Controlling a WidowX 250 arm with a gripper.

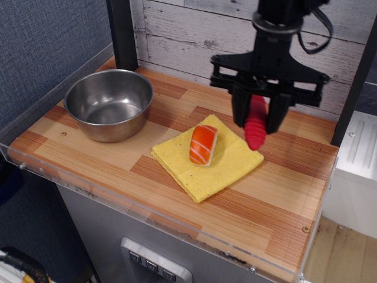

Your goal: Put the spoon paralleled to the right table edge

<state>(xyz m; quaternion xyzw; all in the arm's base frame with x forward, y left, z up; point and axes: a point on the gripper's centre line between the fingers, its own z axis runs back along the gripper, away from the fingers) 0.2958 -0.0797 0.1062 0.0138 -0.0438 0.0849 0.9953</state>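
My gripper (257,118) is shut on the spoon (255,125) and holds it in the air above the right corner of the yellow cloth (207,157). Only the thick ribbed red handle shows, hanging down between the black fingers (240,111); the silver bowl is hidden inside the gripper. The right table edge (323,201) is the short side of the wood-plank top, with a small screw (305,229) near its front corner. It lies to the right of the gripper.
A salmon sushi piece (203,144) lies on the yellow cloth at mid-table. A steel bowl (109,104) stands at the back left. A clear acrylic rim (147,207) runs along the front long side. A white plank wall (194,29) rises behind.
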